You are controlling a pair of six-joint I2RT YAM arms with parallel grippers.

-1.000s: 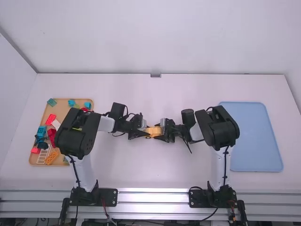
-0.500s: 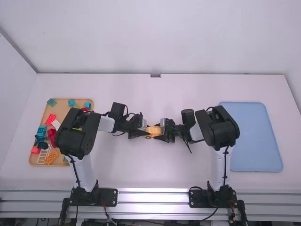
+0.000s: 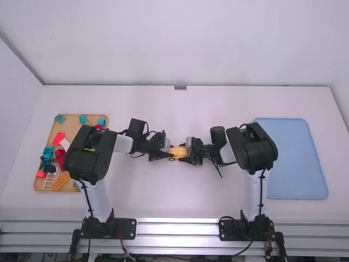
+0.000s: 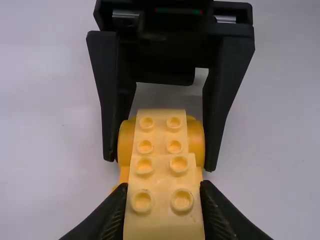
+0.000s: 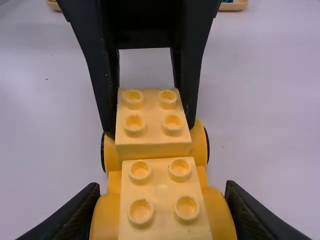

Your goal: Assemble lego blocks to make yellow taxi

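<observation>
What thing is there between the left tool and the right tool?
The joined yellow blocks are there, between the left tool and the right tool. The high view shows this, and both wrist views too.

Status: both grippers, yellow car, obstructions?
Left gripper shut on one end of the yellow car, right gripper on the other. Two studded blocks on top. Tight gap between grippers.

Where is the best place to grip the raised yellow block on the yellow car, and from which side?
I would close the jaws on the two flat sides of the raised block, coming from its free end, as the left gripper seems placed. Those sides look straight and parallel; its top has studs, and the lower studded block adjoins its other end.
</observation>
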